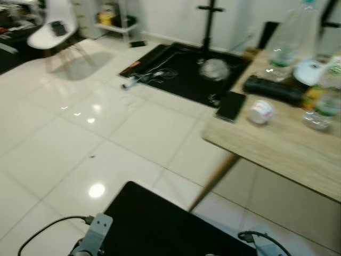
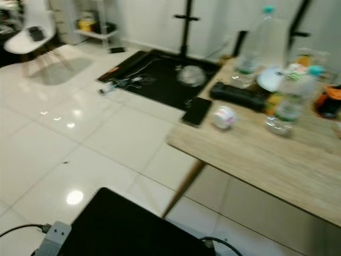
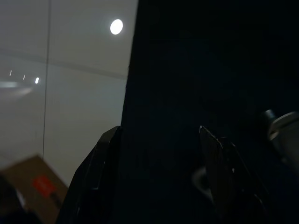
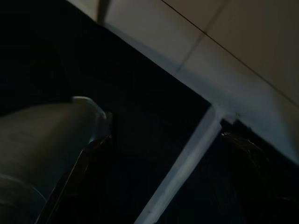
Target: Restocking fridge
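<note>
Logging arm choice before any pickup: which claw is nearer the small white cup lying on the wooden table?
Right. The right claw hangs low on the cup's side; the left claw hangs farther off, across the body.

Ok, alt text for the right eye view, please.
A blurred look down at a wooden table on the right holding plastic bottles, a small white cup and a black phone; white tiled floor and a black mat lie beyond.

Two clear plastic bottles (image 2: 254, 45) (image 2: 290, 101) upright on wooden table (image 2: 277, 154) — small white cup (image 2: 224, 117) on its side nearby, blurred.
</note>
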